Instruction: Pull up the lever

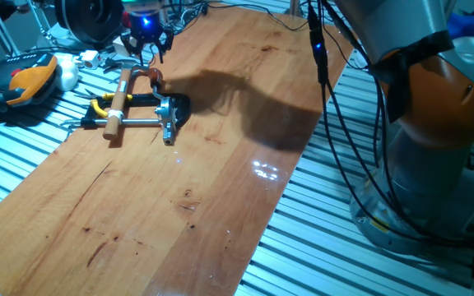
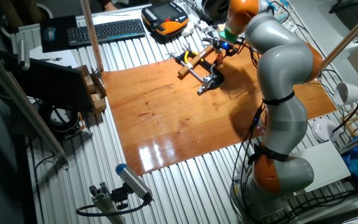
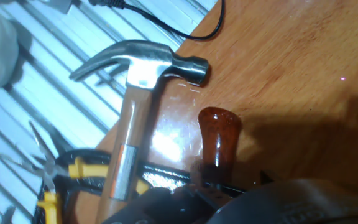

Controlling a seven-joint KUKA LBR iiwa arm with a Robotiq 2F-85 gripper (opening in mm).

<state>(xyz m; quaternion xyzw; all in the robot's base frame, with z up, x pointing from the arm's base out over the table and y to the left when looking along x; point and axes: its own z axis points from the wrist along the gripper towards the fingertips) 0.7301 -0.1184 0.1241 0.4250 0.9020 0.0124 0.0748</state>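
The lever (image 1: 149,76) is a short reddish-brown curved arm with a glossy rounded knob (image 3: 219,138), hinged to the small black clamp (image 1: 174,108) on the wooden board (image 1: 220,189). My gripper (image 1: 149,46) hangs just above and behind the lever's knob, its black fingers spread open with nothing between them. From the other side, the gripper (image 2: 221,46) sits over the lever (image 2: 218,56), with the clamp (image 2: 212,79) just in front. In the hand view the fingers are only a dark blur along the bottom edge.
A claw hammer (image 3: 143,61) with a pale wooden handle (image 1: 119,100) lies right beside the lever, on its left. A thin steel rod (image 1: 138,123) and yellow-handled pliers (image 1: 100,105) lie near it. An orange pendant (image 1: 31,80) and cables crowd the slatted table behind.
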